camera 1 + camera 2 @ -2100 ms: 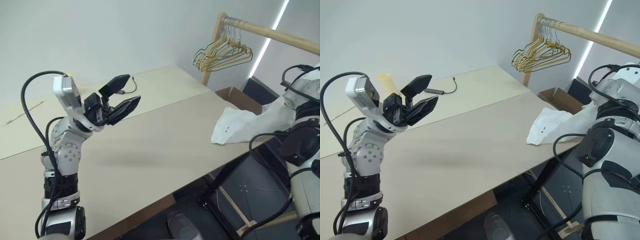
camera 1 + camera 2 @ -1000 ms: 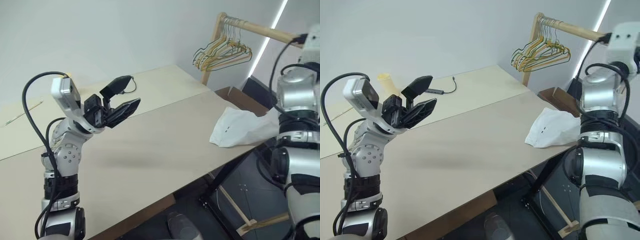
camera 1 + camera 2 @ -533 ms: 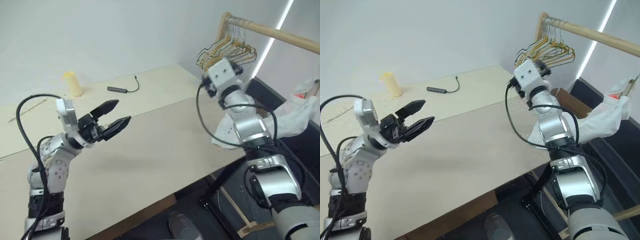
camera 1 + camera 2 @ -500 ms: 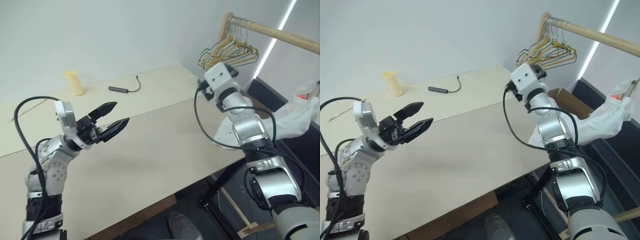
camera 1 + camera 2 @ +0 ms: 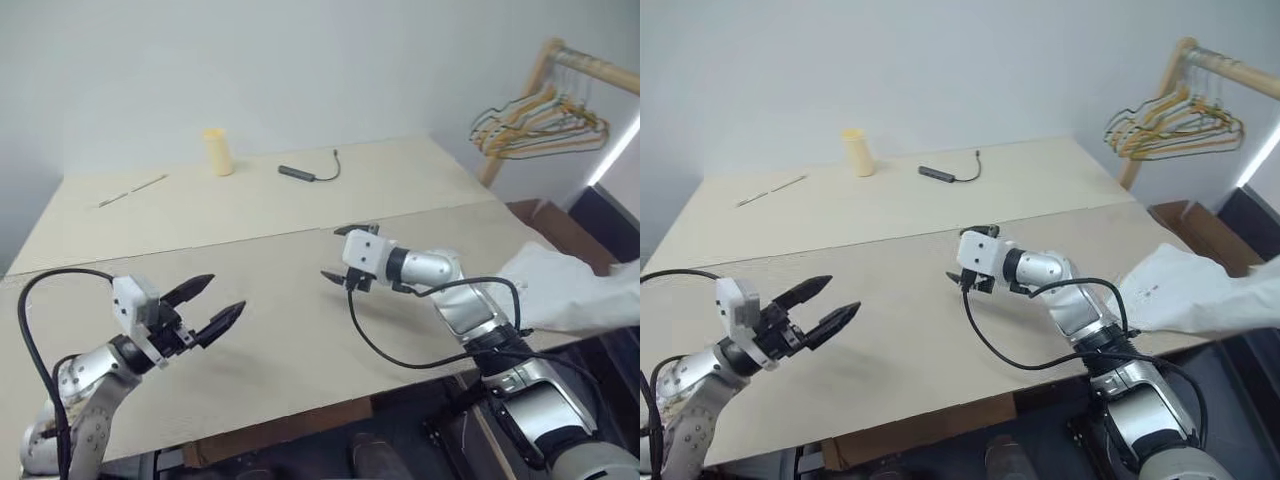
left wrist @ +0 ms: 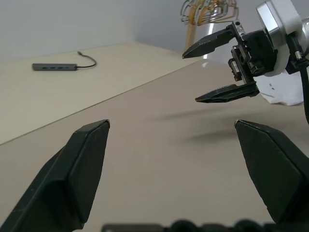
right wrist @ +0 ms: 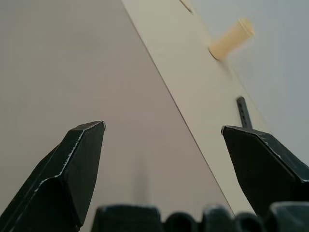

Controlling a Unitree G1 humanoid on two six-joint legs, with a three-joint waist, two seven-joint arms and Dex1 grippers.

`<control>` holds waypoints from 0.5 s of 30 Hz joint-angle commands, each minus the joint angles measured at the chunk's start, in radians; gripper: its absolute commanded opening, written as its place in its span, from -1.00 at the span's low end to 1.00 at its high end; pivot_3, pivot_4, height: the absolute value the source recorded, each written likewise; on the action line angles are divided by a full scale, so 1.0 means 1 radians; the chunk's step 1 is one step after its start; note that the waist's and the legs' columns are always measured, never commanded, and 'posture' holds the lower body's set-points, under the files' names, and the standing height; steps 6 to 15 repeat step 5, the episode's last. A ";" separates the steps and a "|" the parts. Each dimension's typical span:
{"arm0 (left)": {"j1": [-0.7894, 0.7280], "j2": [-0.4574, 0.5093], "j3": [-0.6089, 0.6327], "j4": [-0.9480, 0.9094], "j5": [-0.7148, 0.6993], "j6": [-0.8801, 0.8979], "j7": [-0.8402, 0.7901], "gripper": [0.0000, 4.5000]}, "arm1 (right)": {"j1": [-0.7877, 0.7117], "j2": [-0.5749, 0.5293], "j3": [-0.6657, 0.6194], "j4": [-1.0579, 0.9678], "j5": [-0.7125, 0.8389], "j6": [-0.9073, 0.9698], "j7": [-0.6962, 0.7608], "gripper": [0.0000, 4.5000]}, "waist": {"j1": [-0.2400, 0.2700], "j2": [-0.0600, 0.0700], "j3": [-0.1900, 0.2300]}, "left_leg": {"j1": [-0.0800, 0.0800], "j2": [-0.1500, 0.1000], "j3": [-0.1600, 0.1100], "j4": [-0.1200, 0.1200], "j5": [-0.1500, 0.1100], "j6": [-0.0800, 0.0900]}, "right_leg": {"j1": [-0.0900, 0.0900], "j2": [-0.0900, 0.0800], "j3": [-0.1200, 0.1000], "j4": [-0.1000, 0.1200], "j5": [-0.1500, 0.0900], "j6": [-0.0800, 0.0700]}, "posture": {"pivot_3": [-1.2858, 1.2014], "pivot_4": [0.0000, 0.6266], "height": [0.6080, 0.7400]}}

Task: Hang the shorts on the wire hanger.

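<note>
We see both arms held low over the beige tabletop, which is made of two boards meeting at a seam that runs across it.

Left gripper: it sits near the front left of the tabletop, above the surface, pointing toward the middle. Its jaws are released and spread wide, with nothing between them. In the left wrist view the two black fingers frame bare tabletop and the other gripper beyond.

Right gripper: it reaches in from the right to the middle of the tabletop, just in front of the seam, pointing toward the robot's left. Its jaws are likewise released and hold nothing. The right wrist view looks along the open fingers across bare board.

The shorts: we find this white cloth lying crumpled at the right edge of the tabletop, partly hanging past the edge, well apart from both grippers. Neither gripper touches it.

Hangers: a bunch of yellow, green and dark hangers hangs on a wooden rail beyond the far right corner. We cannot pick out a single bare wire hanger.

Other items on the far board: a pale yellow cup, a small dark adapter with a cable, and a thin rod lying flat near the left.
</note>
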 commanded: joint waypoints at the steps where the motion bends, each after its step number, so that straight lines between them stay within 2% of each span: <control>1: 0.002 -0.003 -0.001 -0.056 0.018 -0.013 0.031 1.00 | 0.004 0.004 -0.001 -0.019 -0.013 -0.047 0.025 0.99 | 0.039 0.000 0.000 | 0.000 0.000 0.000 0.000 0.001 -0.001 | 0.000 0.000 -0.001 0.001 0.000 0.000 | 0.10 -1.00 1.00; 4: 0.007 0.007 -0.010 -0.055 0.034 -0.007 0.036 1.00 | 0.004 0.011 0.005 -0.001 -0.038 -0.062 0.022 0.99 | 0.082 0.000 0.000 | 0.000 -0.001 0.001 0.000 0.002 -0.002 | 0.000 0.002 -0.002 0.001 0.001 -0.003 | 0.11 -1.00 1.00; 15: 0.008 0.008 -0.011 -0.054 0.035 -0.008 0.036 1.00 | 0.004 0.014 0.003 0.002 -0.042 -0.064 0.023 0.99 | 0.082 0.000 0.000 | 0.001 -0.001 0.002 0.000 0.003 -0.002 | 0.000 0.002 -0.002 0.001 0.001 -0.003 | 0.11 -1.00 1.00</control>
